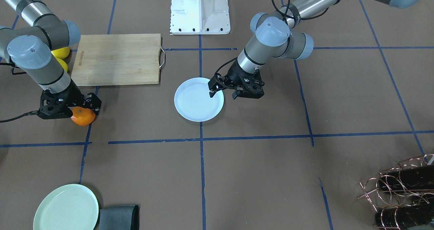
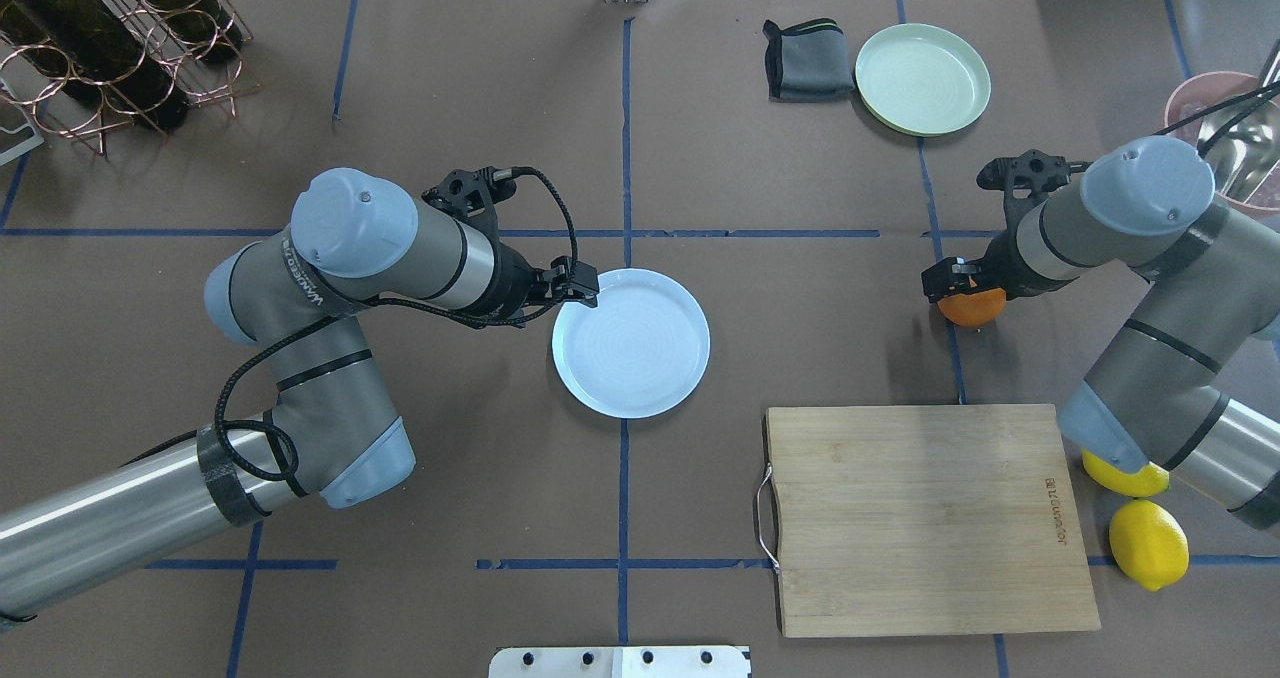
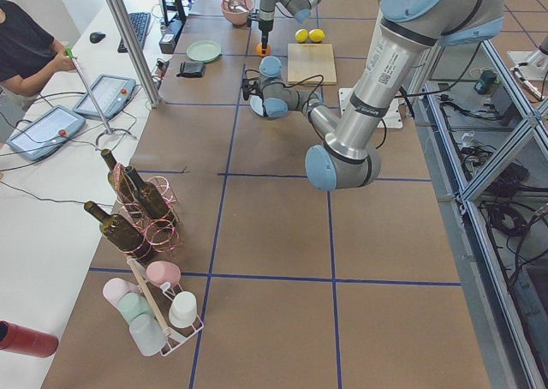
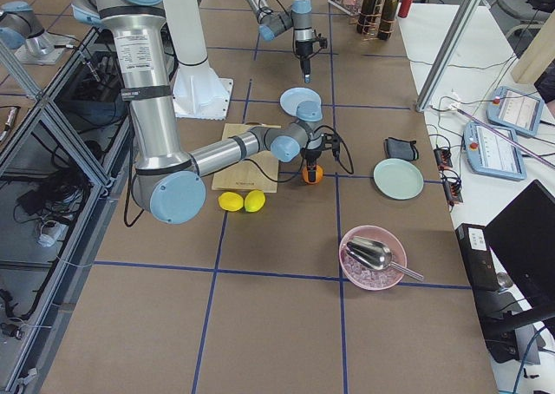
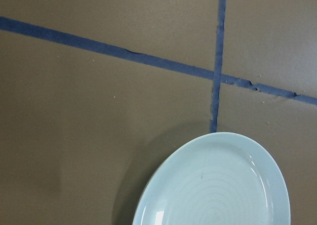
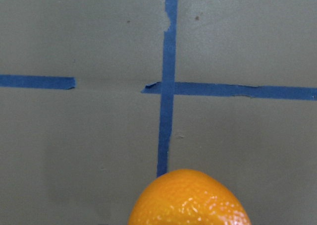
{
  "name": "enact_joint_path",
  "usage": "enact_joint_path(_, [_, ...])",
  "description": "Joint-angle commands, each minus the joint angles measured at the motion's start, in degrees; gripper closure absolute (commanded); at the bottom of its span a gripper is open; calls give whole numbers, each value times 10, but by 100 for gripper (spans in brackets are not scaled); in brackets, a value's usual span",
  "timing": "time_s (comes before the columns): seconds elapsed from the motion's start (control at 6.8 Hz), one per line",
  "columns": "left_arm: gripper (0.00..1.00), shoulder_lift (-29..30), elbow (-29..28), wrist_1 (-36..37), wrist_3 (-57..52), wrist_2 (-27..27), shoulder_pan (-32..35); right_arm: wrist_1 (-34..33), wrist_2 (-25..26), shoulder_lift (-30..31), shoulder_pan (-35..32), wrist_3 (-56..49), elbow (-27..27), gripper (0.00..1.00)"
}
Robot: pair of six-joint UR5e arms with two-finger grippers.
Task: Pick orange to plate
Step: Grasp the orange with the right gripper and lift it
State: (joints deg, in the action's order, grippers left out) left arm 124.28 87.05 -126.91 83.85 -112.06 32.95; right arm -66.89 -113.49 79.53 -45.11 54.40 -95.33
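Front-facing camera first: we're seeing the right gripper (image 1: pixel 83 108) sitting down over the orange (image 1: pixel 82 116). The orange is lying on the table well apart from the plate (image 1: pixel 195 104), out on the plate's robot-right side. The left gripper (image 1: pixel 223 94) is hovering at the plate's opposite edge with its jaws spread wide and nothing in them.

Overhead is telling us the same: the plate is bare, and the wooden cutting board (image 2: pixel 925 518) is lying near it. The orange is partly tucked under the right fingers, and we can't tell if they're actually pinching it or just straddling it.

The side views are too small to settle that.

The left wrist cam is catching a large part of the plate and no fingers. The right wrist cam is showing the orange at bottom centre, again with no fingers in frame.

So we're guessing we're at the grab step. Next up is probably a firm squeeze, a lift, and a carry across to the plate's middle, while watching that left gripper parked at the rim.
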Motion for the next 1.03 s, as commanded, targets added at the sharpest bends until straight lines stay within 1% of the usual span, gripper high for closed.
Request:
enact_joint_path(0.0, [1, 0, 0, 0, 0, 0, 0, 0, 18, 0, 6, 0, -1, 47])
enact_joint_path(0.15, [1, 0, 8, 0, 0, 0, 0, -3, 15, -6, 7, 1, -5, 99])
enact_joint_path(0.29, [1, -8, 36, 0, 1, 0, 4, -4, 13, -9, 7, 2, -8, 100])
enact_joint_path(0.44, [1, -11, 78, 0, 3, -5, 38, -10, 9, -32, 11, 40, -35, 100])
enact_joint_path(0.59, [1, -28, 109, 0, 0, -19, 74, -28, 10, -80, 32, 100, -38, 100])
enact_joint_path(0.74, [1, -59, 123, -2, -7, -92, 130, -30, 31, -124, 84, 169, -34, 100])
enact_joint_path(0.88, [1, -89, 142, -17, -24, -150, 165, -31, 75, -159, 137, 229, -31, 100])
